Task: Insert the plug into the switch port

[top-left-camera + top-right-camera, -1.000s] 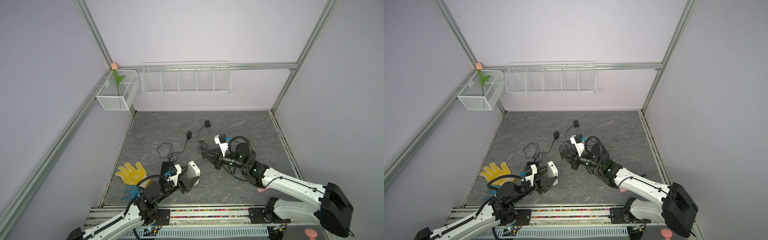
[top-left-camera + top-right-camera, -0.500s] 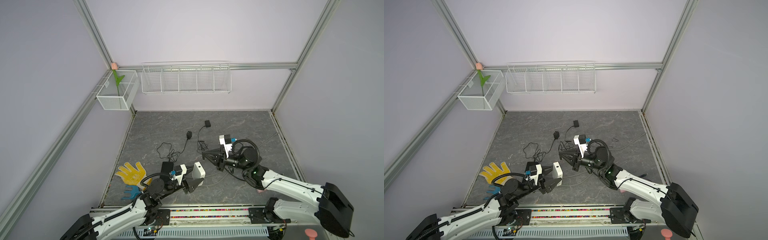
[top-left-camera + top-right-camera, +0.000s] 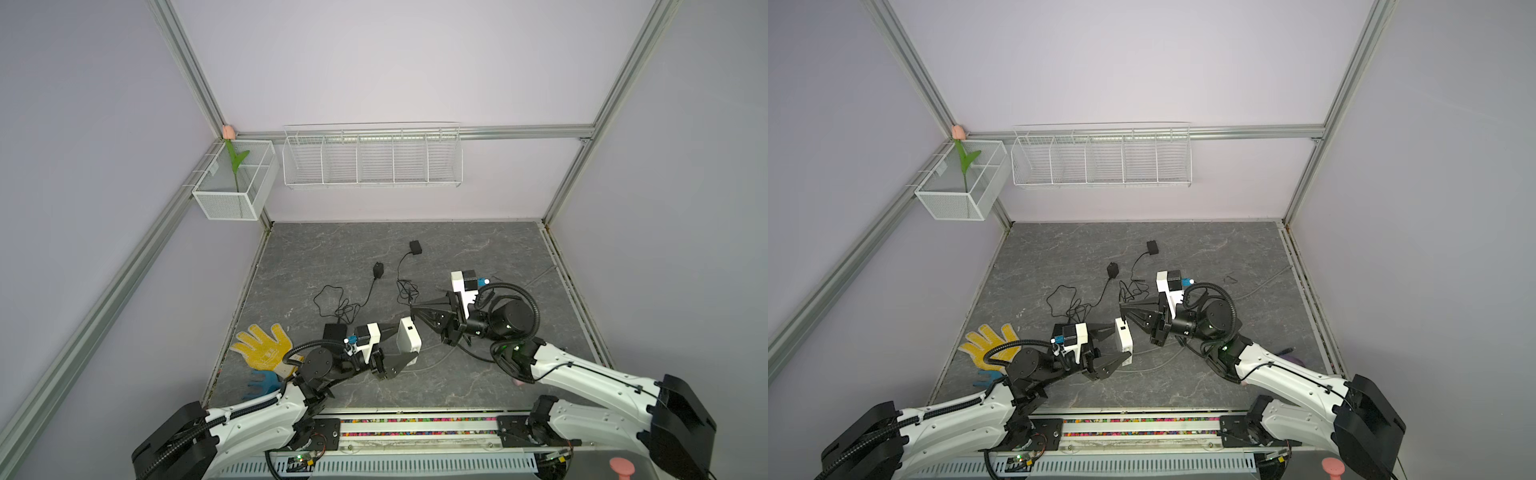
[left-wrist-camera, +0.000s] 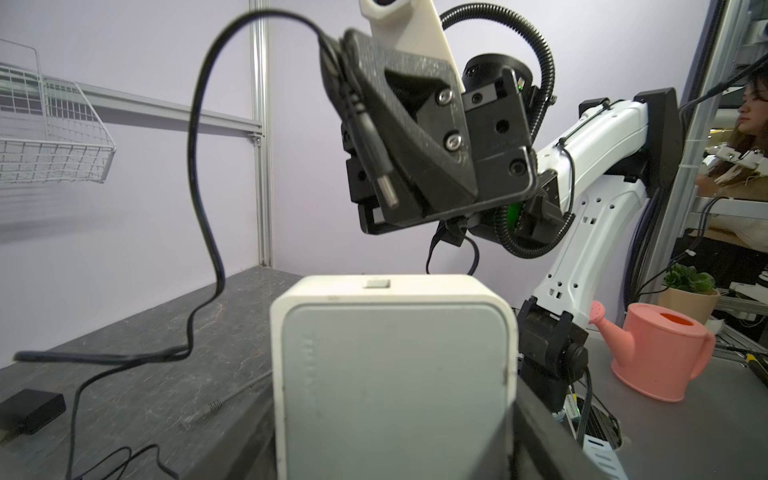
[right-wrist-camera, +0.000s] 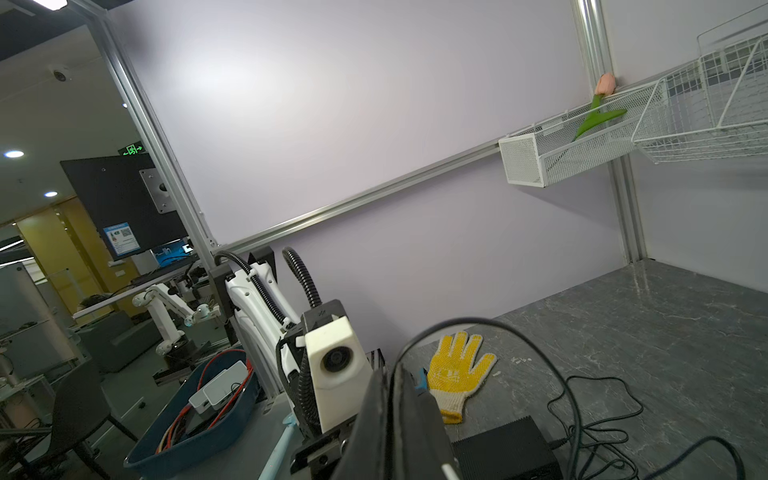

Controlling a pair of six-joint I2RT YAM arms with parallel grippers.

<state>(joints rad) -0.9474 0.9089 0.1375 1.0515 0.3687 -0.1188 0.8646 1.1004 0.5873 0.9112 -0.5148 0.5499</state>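
The switch (image 4: 395, 374) is showing smooth matt white plastic; plug (image 4: 374, 162) near it showing shiny metal tip; glove (image 3: 264, 347) looking knitted cloth.

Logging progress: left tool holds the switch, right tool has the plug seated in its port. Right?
No: the plug is not seated. The left wrist view shows it in the right tool, clear of the switch the left tool holds.

Back of worktop (image 3: 332, 243): bare, wide open in both top views.
Centre: black cables (image 3: 345, 305), lower adapter (image 3: 378, 270) and upper adapter (image 3: 415, 247) sprawl across the low path.
Lower left: yellow glove (image 3: 266, 347) and black box (image 3: 334, 331) lie beside the left arm.
Between arms: narrow gap from plug (image 4: 380, 183) in right gripper (image 3: 413, 308) to white box (image 3: 409, 338).
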